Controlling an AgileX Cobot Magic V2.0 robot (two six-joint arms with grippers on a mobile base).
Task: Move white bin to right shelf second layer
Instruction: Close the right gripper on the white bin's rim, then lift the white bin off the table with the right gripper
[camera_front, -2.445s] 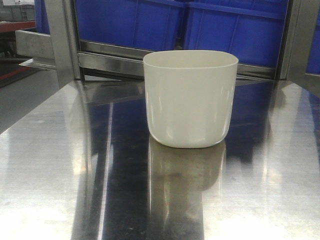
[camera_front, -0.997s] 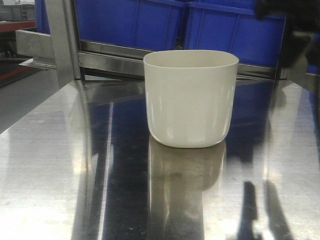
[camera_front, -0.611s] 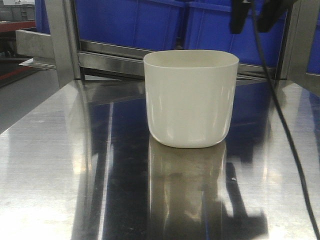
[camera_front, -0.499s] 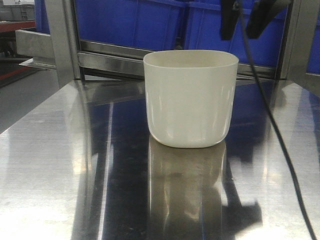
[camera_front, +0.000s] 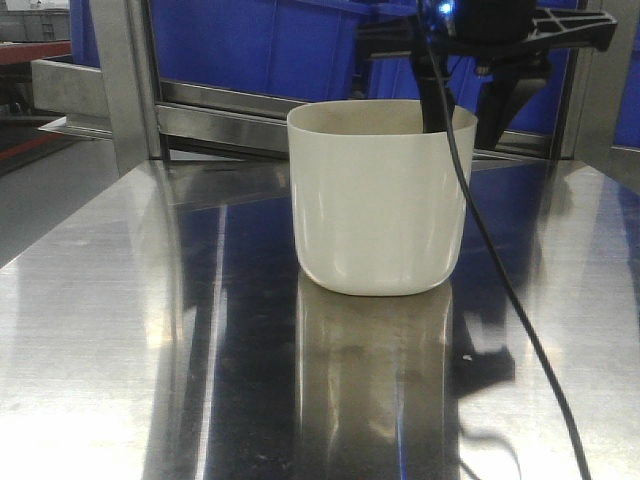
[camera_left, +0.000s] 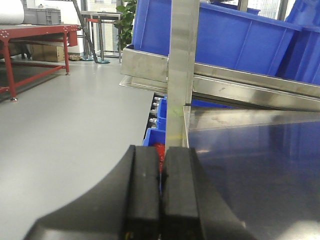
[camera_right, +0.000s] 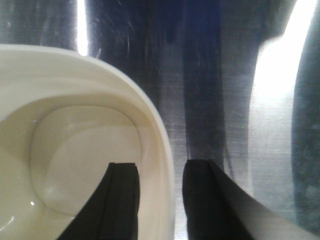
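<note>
Right gripper (camera_front: 467, 108), black and two-fingered, hangs over the smooth cream-white plastic bin (camera_front: 375, 210) with its jaws apart. They straddle the bin wall at about two o'clock on the mouth. In the wrist view one finger (camera_right: 122, 200) sits inside the tub and the other outside, with a sliver of daylight on either side of the rim, so nothing is clamped yet. To grip well, I would sink a little deeper so the pads meet flat wall below the rolled lip, close squarely, then lift straight up before swinging away, since the tapered, slick sides could slip or tip. Its black cable (camera_front: 500, 290) trails across the front and should stay out of the lift. Left gripper (camera_left: 160, 190) is pressed together on nothing, parked off the table's edge. The bin stands upright mid-way across the shiny steel tabletop (camera_front: 120, 330) and is empty. At twelve o'clock behind it stand blue rectangular crates (camera_front: 280, 40), their contents hidden. The target shelf level cannot be picked out.
</note>
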